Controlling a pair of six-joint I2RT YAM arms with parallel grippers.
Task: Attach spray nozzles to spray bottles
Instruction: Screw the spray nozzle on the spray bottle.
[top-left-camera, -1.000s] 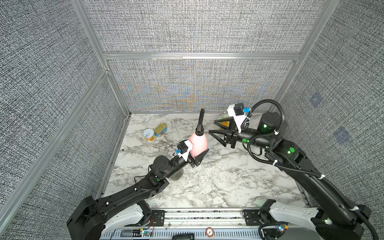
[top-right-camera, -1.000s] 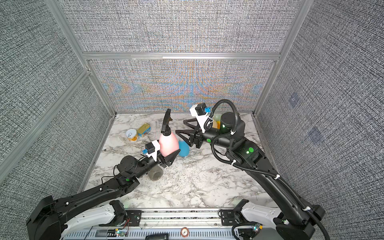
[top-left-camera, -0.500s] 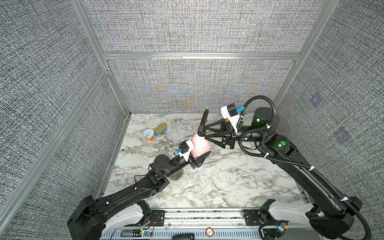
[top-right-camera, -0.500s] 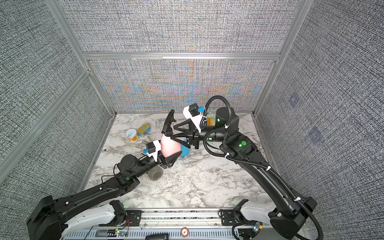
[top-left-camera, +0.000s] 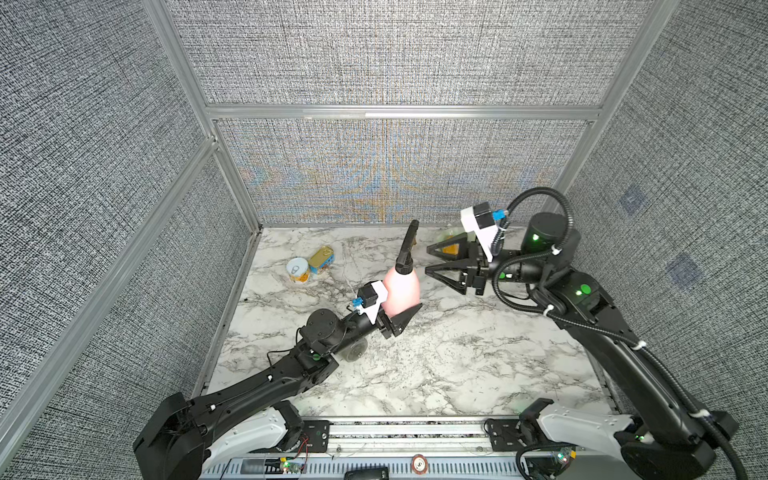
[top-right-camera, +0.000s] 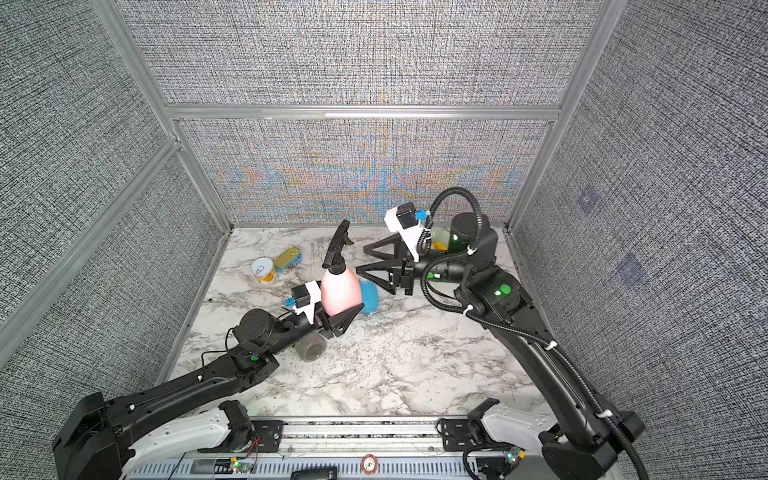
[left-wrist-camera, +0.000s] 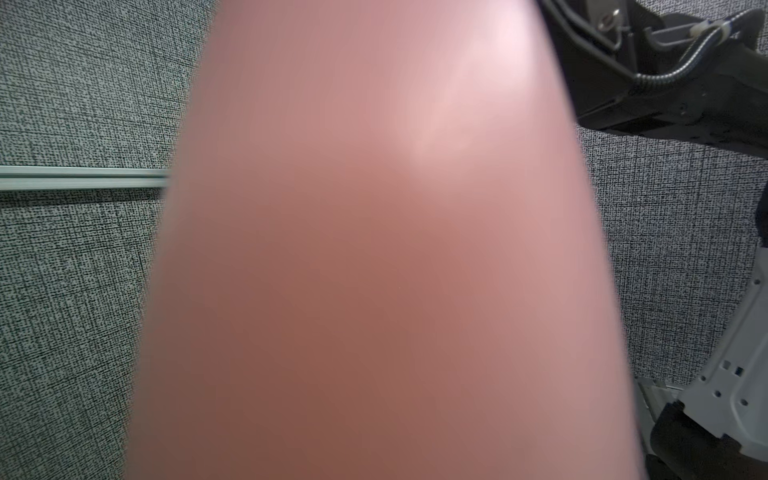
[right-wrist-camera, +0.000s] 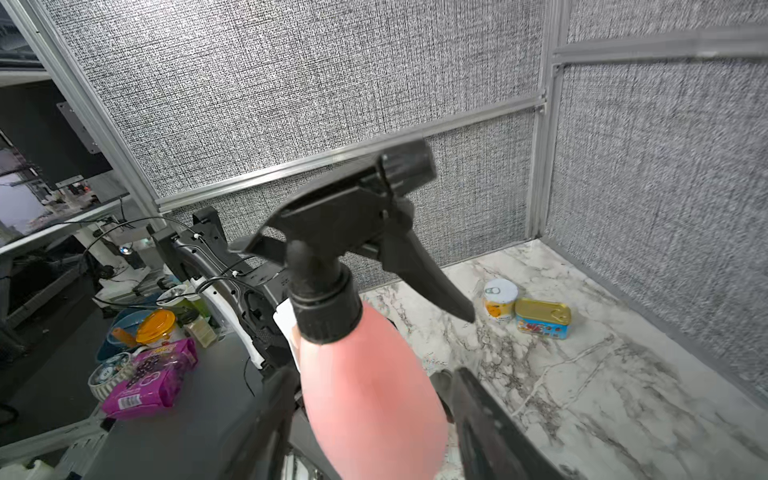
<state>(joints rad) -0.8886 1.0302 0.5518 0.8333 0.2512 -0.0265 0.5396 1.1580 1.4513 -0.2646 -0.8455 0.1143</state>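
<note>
Left tool (top-left-camera: 400, 306): clamped on the lower body of the pink tapering plastic bottle (top-left-camera: 401, 286), which it holds upright above the white marble-pattern desk (top-left-camera: 457, 353) at frame centre.
Right tool (top-left-camera: 429, 259): jaws wide apart and empty, just right of the nozzle and clear of it.
Black plastic trigger nozzle (top-left-camera: 407, 245): on the pink bottle's neck. You cannot tell whether its collar is fully threaded.
Risk, loose collar: if you release now, the head may tilt or come off.
Risk, side contact: a sideways approach by the right tool could push the trigger and twist the bottle in its grip.
Risk, set-down: the blue plastic bottle (top-right-camera: 369, 296) sits just behind, and the smoky grey bottle (top-right-camera: 309, 349) lies under the left arm. Lowering could knock either.
</note>
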